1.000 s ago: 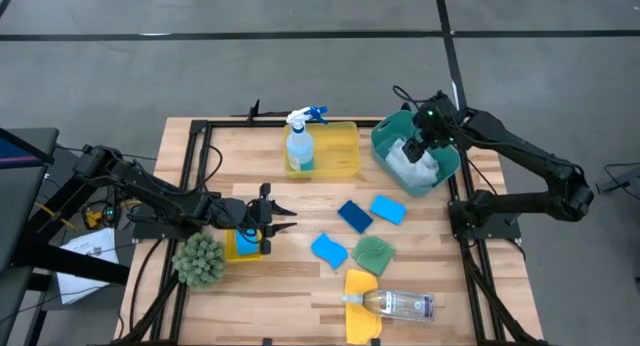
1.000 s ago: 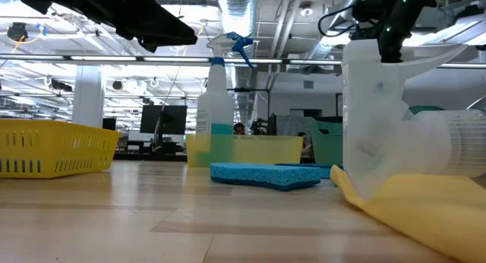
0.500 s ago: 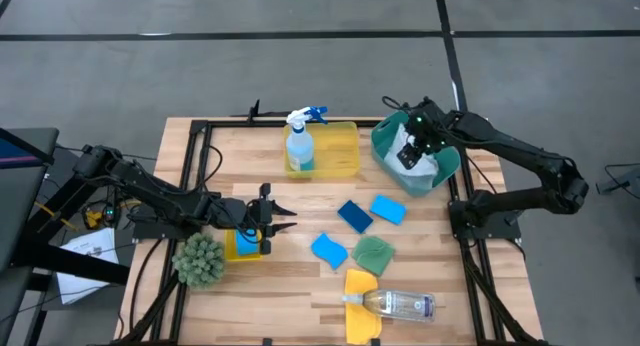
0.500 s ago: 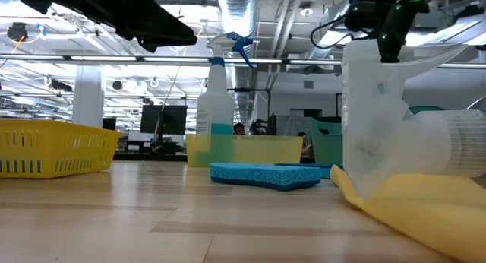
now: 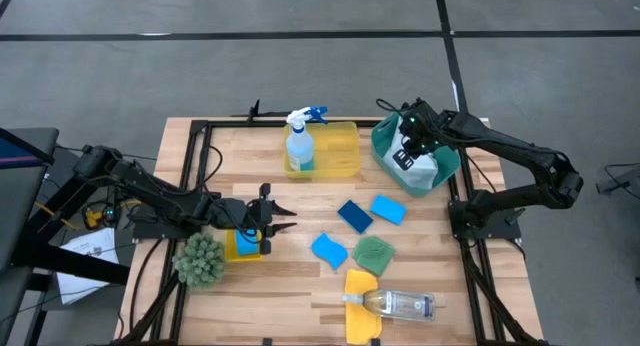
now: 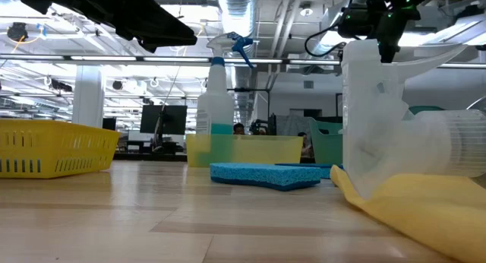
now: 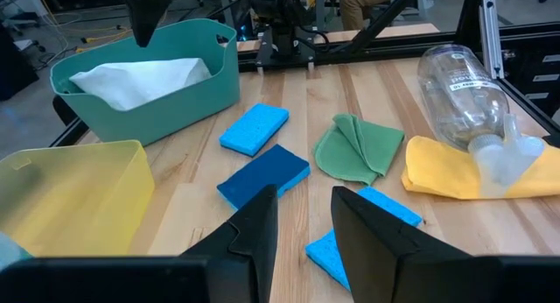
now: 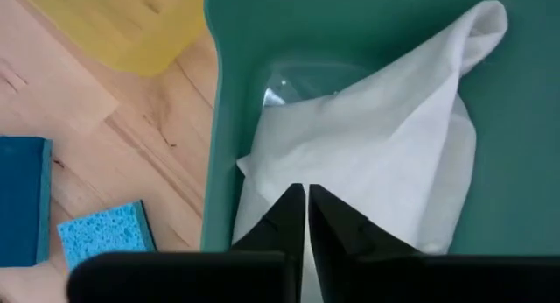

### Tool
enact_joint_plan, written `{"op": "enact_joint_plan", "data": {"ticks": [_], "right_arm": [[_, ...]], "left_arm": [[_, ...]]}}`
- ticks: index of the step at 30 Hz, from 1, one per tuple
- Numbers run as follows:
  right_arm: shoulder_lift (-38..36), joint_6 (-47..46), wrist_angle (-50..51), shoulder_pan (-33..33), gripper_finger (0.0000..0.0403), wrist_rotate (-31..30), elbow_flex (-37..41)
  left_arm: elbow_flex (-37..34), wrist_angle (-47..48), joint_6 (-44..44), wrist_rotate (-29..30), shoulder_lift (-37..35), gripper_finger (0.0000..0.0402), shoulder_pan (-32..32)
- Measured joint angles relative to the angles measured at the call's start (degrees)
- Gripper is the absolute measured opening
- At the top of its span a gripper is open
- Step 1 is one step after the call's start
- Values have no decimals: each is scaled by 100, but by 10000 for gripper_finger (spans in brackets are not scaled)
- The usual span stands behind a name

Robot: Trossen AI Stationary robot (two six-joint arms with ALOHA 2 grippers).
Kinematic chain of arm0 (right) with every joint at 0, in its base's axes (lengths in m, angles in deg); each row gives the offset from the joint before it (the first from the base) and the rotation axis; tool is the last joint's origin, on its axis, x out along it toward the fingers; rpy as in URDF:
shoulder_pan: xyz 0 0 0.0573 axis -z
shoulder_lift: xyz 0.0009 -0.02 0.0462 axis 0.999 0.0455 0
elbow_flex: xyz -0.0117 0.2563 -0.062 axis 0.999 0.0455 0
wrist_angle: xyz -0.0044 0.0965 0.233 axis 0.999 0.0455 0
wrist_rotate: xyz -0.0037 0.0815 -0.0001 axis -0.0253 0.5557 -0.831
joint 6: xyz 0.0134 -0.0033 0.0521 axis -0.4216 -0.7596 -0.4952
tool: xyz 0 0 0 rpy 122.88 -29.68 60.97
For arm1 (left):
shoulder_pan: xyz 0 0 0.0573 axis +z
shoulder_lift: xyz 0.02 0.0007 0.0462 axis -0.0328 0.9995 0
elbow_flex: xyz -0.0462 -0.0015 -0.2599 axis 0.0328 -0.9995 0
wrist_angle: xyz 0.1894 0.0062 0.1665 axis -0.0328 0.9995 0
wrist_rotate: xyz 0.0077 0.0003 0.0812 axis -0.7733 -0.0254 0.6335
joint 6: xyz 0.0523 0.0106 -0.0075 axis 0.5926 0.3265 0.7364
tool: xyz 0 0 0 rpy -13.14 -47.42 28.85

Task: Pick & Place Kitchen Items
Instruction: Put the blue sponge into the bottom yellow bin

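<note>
Tabletop: teal bin [image 5: 447, 166] holds white cloth [image 8: 394, 154], right hand [image 8: 306, 217] above.

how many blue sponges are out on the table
3, all loose on the wood between the trays: a dark sponge, a light sponge beside it, and a third sponge nearer the green cloth.
</note>
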Motion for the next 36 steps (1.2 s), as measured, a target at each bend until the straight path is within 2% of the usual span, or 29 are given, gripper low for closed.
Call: {"op": "enact_joint_plan", "data": {"ticks": [7, 11, 27, 36], "right_arm": [[0, -80, 69, -11, 1, 22, 0], [-7, -257, 235, -247, 1, 138, 0], [-24, -1448, -132, -2358, 0, 159, 0], [-24, -2051, -523, -3259, 0, 151, 0]], "left_arm": [[0, 2, -13, 0, 0, 104, 0], [0, 1, -15, 0, 0, 104, 0], [0, 0, -20, 0, 0, 104, -1], [0, 0, -37, 0, 1, 104, -1]]}}
